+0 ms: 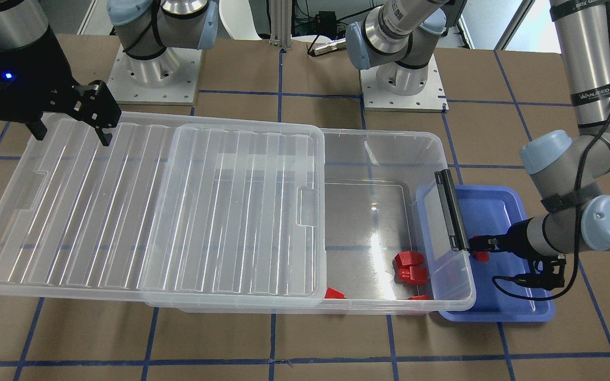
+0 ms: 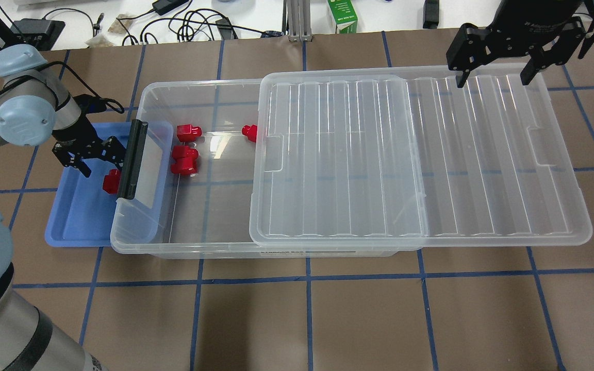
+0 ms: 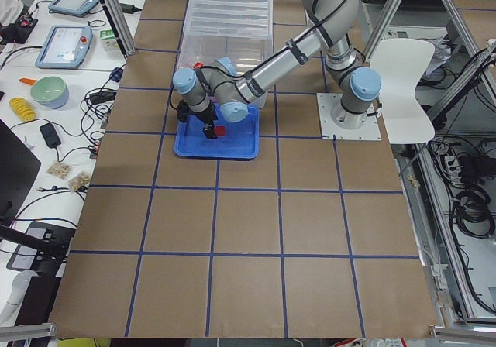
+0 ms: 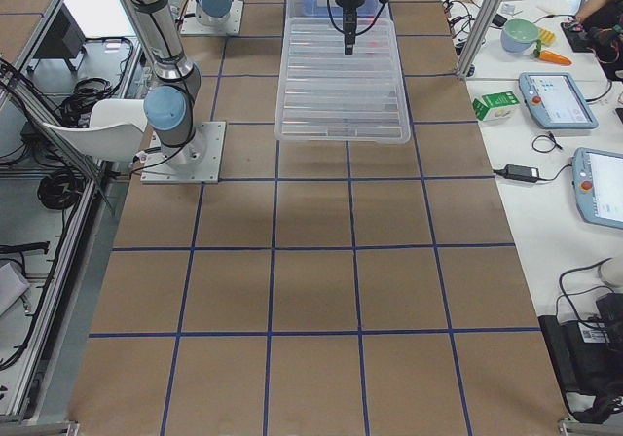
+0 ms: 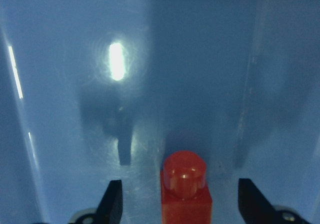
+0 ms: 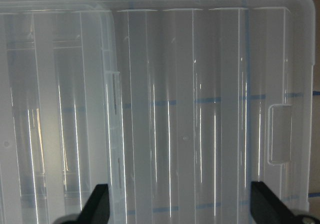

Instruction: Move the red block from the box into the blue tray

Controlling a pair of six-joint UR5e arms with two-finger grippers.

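Note:
A red block lies on the floor of the blue tray, stub sideways, between the open fingers of my left gripper, which do not touch it. In the overhead view the left gripper hangs low over the tray beside the block, next to the box's black latch. The clear box holds four more red blocks at its open end. My right gripper is open and empty above the far end of the slid-aside lid.
The box's end wall overlaps the tray's inner edge. The ribbed lid covers most of the box and overhangs its far end. Both arm bases stand behind the box. Brown table with blue tape lines lies all around.

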